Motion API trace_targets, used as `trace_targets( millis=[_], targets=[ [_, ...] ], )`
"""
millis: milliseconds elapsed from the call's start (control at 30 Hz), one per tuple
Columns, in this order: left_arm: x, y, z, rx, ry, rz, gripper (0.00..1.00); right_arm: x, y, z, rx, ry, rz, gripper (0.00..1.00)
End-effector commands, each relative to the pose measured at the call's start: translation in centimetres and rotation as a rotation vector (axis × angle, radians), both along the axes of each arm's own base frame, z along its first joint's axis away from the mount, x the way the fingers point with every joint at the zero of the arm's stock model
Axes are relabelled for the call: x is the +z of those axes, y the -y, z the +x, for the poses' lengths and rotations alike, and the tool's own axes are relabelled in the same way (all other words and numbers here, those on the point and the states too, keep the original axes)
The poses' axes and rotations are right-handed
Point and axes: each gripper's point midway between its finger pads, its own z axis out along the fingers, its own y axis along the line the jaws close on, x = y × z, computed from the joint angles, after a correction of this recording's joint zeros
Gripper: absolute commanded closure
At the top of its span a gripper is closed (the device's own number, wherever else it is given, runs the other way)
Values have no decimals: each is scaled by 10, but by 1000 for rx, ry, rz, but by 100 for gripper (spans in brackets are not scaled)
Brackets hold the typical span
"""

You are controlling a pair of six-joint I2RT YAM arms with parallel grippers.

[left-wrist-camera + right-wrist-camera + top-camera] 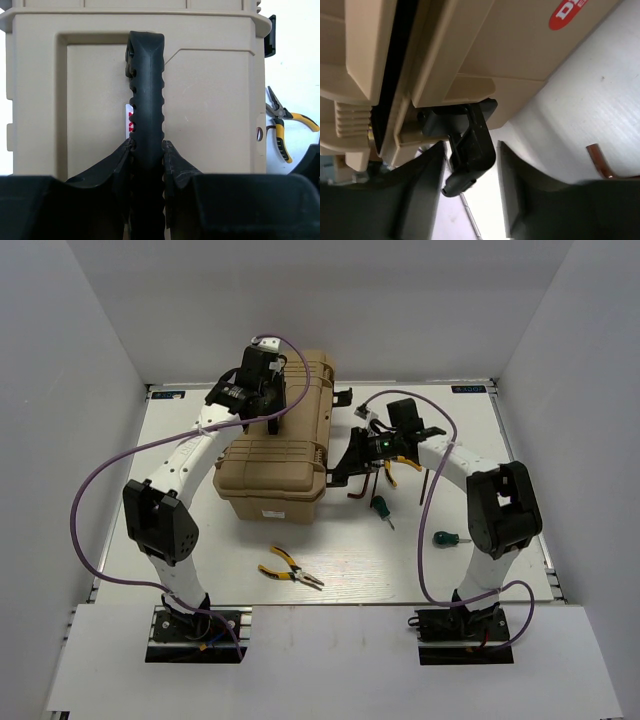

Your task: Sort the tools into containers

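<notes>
Unlatching the tan case (272, 465), I'd judge.
The left claw (148, 146) is clamped on the handle (146, 75), the right claw (470, 147) apart around the latch (474, 134); best to steady the case while flipping. The pliers (290, 568) lie by the worktop (400, 575) near edge.

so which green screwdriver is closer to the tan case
The longer one, just off the case's right front corner. The stubby one lies further right, beside the right arm.
</notes>
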Motion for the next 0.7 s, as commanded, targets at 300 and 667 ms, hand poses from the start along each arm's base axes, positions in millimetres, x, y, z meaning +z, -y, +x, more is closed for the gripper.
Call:
trace_targets(
  millis=[300, 667],
  targets=[
    [136, 17, 12, -28, 325, -220, 100, -6, 3, -3, 9, -13, -62, 100],
    [171, -74, -2, 176, 407, -80, 100, -2, 31, 25, -97, 54, -162, 100]
  ],
)
